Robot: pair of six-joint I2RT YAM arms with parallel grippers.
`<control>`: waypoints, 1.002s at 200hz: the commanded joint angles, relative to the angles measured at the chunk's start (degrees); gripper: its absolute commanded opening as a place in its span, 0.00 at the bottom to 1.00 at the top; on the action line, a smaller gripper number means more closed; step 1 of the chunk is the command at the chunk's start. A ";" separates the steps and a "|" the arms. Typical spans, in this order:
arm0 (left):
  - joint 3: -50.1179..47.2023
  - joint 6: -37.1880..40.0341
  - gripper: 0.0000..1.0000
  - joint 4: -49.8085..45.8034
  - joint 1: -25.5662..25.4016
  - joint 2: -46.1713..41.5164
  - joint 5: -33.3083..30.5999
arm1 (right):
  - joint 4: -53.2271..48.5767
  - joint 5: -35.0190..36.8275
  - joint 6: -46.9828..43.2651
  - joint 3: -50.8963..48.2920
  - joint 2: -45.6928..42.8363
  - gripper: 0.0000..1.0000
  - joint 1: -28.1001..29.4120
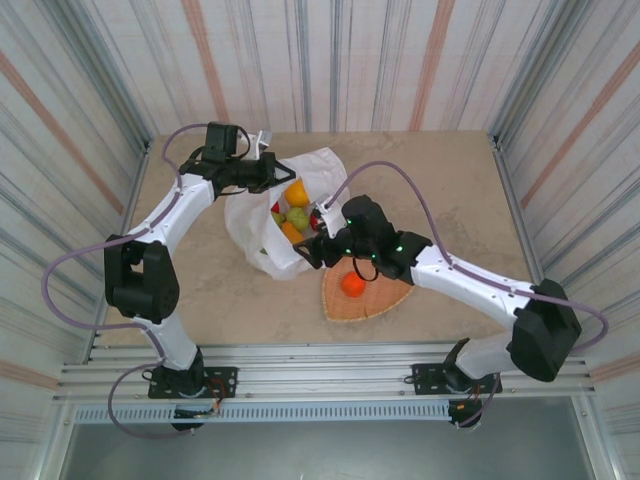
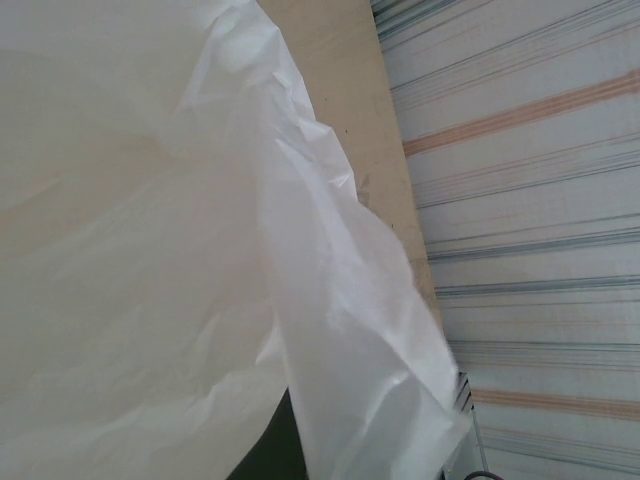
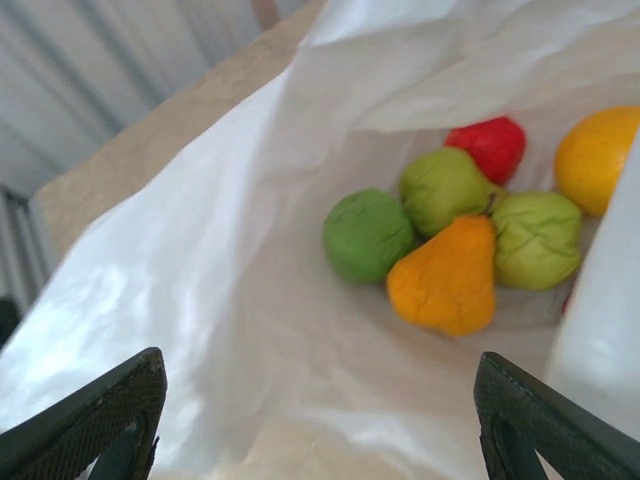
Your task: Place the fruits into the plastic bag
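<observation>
Inside the plastic bag (image 3: 250, 300), fruits (image 3: 445, 280) just beyond wide-open, empty right jaws, left jaws clamped on bag rim.

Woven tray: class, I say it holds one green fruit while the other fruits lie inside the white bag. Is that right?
Not quite. The fruit on the woven tray is orange-red, not green, as the top external view shows. The other fruits do lie inside the white bag.
</observation>
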 commanded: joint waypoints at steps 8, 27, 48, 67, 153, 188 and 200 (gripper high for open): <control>-0.51 -0.47 0.00 -0.35 0.31 -0.09 0.53 | -12.16 -6.80 -4.96 0.51 -4.81 0.83 0.22; -0.51 -0.48 0.00 -0.34 0.32 0.01 0.53 | -15.46 -7.83 -4.67 -0.78 -8.63 0.84 0.25; -0.52 -0.52 0.00 -0.35 0.31 0.08 0.53 | -18.67 -6.68 -3.44 -2.64 -12.65 0.84 0.27; -0.49 -0.48 0.00 -0.34 0.36 0.01 0.56 | -20.56 -4.54 -2.13 -5.34 -16.33 0.85 0.31; -0.62 -0.56 0.00 -0.34 0.34 0.44 0.46 | -17.26 13.11 5.79 -17.39 -14.90 0.96 -1.54; -0.61 -0.48 0.00 -0.34 0.38 0.47 0.44 | -15.77 14.09 7.15 -17.76 -10.72 0.98 -2.25; -0.61 -0.48 0.00 -0.34 0.31 0.47 0.45 | -14.91 13.60 7.76 -17.87 -9.46 0.98 -2.30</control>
